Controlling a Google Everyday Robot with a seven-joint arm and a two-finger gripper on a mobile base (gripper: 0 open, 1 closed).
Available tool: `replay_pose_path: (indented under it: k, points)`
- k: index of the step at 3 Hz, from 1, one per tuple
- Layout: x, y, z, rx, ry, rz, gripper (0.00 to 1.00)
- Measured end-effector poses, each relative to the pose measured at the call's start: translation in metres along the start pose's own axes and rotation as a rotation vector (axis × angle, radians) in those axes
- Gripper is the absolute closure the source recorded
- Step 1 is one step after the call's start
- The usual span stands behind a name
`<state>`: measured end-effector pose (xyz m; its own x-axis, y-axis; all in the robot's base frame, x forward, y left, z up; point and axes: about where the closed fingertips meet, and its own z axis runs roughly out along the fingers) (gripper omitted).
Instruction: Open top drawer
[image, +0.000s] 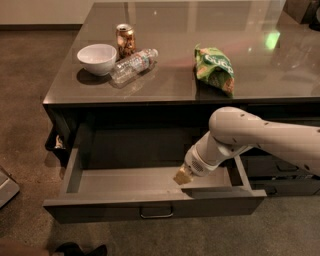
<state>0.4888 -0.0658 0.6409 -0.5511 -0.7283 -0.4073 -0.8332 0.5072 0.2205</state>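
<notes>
The top drawer (125, 181) is pulled far out from under the counter. Its grey inside shows and holds nothing. Its dark front panel (100, 210) faces me, with a small loop handle (156, 214) at its middle. My gripper (182, 177) hangs over the right part of the drawer's inside, just behind the front panel and right of the handle. The white arm (260, 136) reaches in from the right.
On the counter (170, 75) stand a white bowl (97, 58), a can (125, 40), a lying plastic bottle (133, 64) and a green chip bag (216, 69). Shut dark drawers (280, 170) sit at the right. A pale object (6, 187) lies on the floor at the left.
</notes>
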Motion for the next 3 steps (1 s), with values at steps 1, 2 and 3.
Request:
replay_pose_path:
  k: [1,2,3]
  points:
    - [0.016,0.010,0.005,-0.016,0.038,-0.020,0.81]
    - [0.019,0.011,0.005,-0.017,0.047,-0.021,0.58]
    - [0.031,0.017,0.002,-0.013,0.068,-0.023,0.35]
